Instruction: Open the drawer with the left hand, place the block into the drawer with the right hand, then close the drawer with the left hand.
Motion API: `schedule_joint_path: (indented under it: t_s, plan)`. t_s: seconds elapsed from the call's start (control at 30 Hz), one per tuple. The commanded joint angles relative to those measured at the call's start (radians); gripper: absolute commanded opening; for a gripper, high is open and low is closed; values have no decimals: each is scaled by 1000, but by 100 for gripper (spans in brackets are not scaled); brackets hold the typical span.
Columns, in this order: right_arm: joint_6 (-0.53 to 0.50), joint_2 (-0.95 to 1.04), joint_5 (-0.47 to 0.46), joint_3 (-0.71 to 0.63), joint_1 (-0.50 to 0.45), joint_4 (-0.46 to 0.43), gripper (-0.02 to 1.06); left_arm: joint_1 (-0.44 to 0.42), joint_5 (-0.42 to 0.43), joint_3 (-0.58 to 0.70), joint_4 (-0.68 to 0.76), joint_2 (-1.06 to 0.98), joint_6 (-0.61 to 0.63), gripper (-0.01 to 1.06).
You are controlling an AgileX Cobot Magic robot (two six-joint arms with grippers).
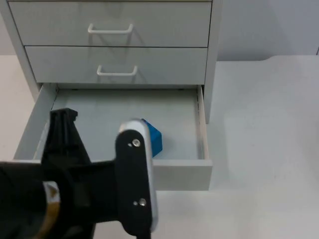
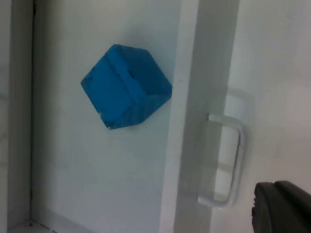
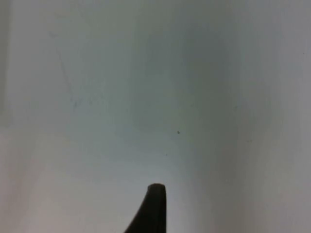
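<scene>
Top view: the blue block [image 1: 153, 139] is seen inside the open bottom drawer [image 1: 201, 129], near its front wall. Closing is judged the step in hand. The left gripper [image 2: 282, 208], shut, must press the handle [image 2: 228, 160] inward. The right gripper [image 3: 153, 208], part open, waits over the worktop [image 1: 269, 124].

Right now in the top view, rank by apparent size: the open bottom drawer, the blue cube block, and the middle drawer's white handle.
1. Open bottom drawer, largest.
2. Middle drawer's white handle.
3. Blue cube block, partly hidden behind the arm, so its rank against the handle is unsure.

No text, label or number can be read anywhere.
</scene>
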State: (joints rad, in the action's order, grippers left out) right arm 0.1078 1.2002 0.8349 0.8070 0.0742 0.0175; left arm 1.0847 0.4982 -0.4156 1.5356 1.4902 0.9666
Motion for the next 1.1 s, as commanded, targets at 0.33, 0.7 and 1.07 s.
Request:
schedule_joint_path:
  t_s: [0.33, 0.7, 1.07]
  plan:
    - [-11, -9, -1, -1, -4, 2, 80, -13, 118, -4, 209, 236, 305, 0]
    - [-11, -9, -1, -1, -4, 2, 80, -181, -33, -71, 209, 258, 240, 0]
    - [-11, -9, -4, -1, -4, 2, 80, -300, -130, -151, 209, 277, 136, 0]
